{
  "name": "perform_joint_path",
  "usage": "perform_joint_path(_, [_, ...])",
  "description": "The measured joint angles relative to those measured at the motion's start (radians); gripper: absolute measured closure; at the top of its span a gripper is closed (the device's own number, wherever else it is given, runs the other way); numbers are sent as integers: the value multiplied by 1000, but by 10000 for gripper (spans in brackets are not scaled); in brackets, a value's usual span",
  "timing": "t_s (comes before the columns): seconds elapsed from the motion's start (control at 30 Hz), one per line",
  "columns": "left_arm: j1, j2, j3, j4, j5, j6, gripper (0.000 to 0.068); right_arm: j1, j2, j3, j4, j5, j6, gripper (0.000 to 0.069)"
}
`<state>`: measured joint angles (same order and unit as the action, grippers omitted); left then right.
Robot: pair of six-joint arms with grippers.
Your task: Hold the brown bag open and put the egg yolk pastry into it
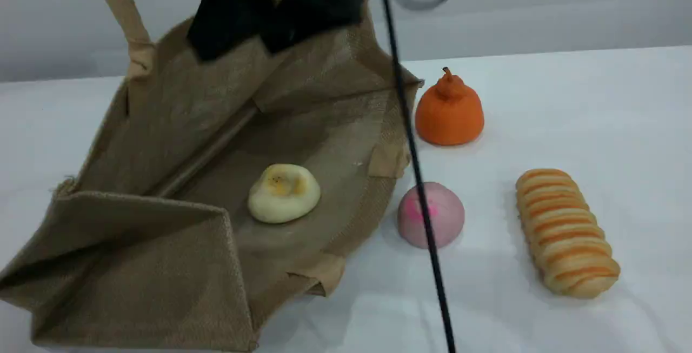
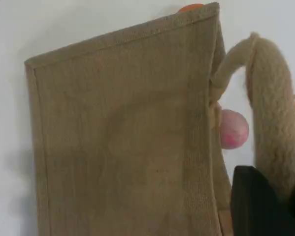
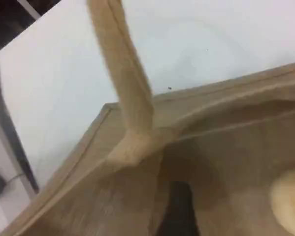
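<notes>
The big brown woven bag [image 1: 178, 142] lies open on the white counter [image 1: 594, 126]. The small round cream pastry with yellow spots [image 1: 284, 192] sits inside it. The left claw [image 2: 265, 206] pinches a thick beige rope handle [image 2: 273, 113]. The right claw's [image 3: 174, 214] fingers are apart, holding nothing.

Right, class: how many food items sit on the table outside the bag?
3: orange pear-shaped item farthest back, pink-marked ball beside the brown bag, striped loaf rightmost. The bag may hide others.

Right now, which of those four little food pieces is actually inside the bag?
The egg yolk pastry, the pale cream bun with yellow patches, lies inside the brown bag. The orange piece, pink ball and striped loaf sit outside on the table.
</notes>
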<state>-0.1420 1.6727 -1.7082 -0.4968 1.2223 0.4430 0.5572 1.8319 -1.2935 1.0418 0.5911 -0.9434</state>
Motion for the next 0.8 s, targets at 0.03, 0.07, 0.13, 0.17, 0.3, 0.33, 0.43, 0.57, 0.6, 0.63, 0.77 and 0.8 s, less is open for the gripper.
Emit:
perform_joint_path(0.03, [0,0,2,0,-1,3,598,-9,-33,0,-57,16,50,184])
perform_joint_path(0.07, [0,0,2,0,-1,8,598,-14,-61,0,-104,24,92,193])
perform_joint_path(0.13, [0,3,2,0,-1,11,598,-34,-130,0,-211,64,196,215])
perform_joint_path(0.17, [0,4,2,0,-1,11,598,-41,-160,0,-264,93,239,224])
perform_joint_path(0.3, [0,30,4,-3,-6,12,598,-51,-296,0,-454,199,421,246])
perform_joint_path(0.33, [0,40,10,-7,-14,12,598,-51,-339,0,-502,221,465,247])
perform_joint_path(0.43, [-10,64,39,-6,-53,12,598,-51,-434,0,-628,282,586,249])
perform_joint_path(0.57, [-20,71,131,0,-161,20,598,-51,-571,0,-793,364,739,249])
perform_joint_path(0.6, [-20,71,158,-1,-194,29,598,-51,-599,0,-823,380,768,249])
perform_joint_path(0.63, [-21,71,192,-4,-228,38,598,-51,-625,0,-857,401,798,249])
perform_joint_path(0.77, [-21,71,330,-5,-353,47,598,-51,-737,0,-950,478,875,249])
perform_joint_path(0.8, [-21,71,364,-8,-380,47,598,-51,-762,0,-959,495,891,249])
